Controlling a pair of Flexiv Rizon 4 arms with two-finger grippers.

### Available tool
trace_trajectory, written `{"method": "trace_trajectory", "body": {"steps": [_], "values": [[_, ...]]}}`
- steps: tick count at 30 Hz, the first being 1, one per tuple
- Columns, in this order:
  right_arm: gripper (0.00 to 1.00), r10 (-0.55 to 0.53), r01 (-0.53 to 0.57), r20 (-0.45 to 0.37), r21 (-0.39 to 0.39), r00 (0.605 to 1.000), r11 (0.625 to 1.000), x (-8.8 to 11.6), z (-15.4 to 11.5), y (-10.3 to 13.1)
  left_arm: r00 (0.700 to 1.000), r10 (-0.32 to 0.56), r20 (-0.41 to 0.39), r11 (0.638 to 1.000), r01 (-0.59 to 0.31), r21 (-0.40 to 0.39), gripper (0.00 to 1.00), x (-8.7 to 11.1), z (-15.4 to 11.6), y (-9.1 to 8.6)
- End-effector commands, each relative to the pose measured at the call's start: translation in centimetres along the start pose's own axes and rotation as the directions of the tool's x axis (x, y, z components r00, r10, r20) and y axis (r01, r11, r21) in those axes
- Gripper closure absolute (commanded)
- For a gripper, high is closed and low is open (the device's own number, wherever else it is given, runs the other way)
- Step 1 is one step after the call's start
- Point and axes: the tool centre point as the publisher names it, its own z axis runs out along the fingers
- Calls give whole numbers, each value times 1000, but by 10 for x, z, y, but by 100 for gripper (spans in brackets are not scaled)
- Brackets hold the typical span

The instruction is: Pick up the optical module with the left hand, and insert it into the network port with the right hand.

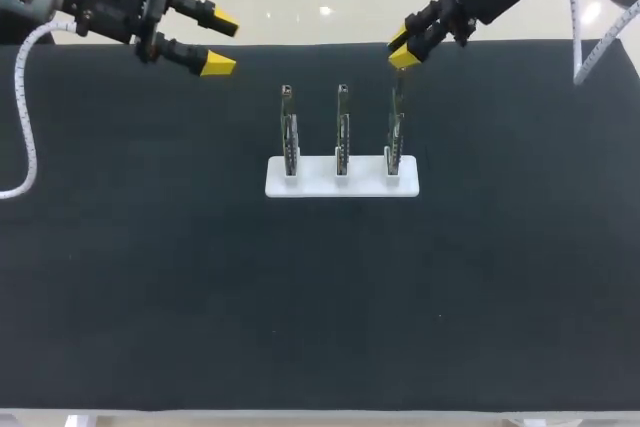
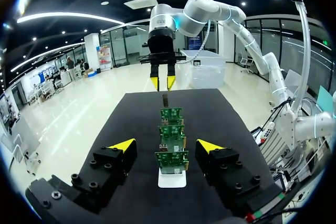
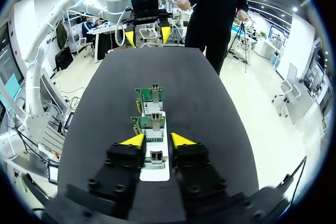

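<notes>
Right pincer [image 1: 402, 55] hangs narrowly parted just above the optical module [image 1: 399, 82], which stands in the rightmost board [image 1: 396, 137] at its network port [image 3: 156, 156]; we judge it not yet fully seated. Left pincer [image 1: 222, 42] gapes wide and empty, well apart, clearing the approach.

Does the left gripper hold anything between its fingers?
No, the left gripper is open and empty, away from the boards.

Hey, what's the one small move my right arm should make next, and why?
Probably close the right gripper. Its fingers stand apart just above the optical module, which seems only partly inserted in the rightmost board, and the left gripper is open and empty, so nothing seems left to hand over.
</notes>
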Motion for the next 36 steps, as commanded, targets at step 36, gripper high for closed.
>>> {"method": "trace_trajectory", "body": {"steps": [36], "values": [[100, -11, 11, -5, 0, 1000, 1000, 16, 12, 2, 1000, 0, -2, 1000, 0, -3, 0, 0, 1, 0]]}}
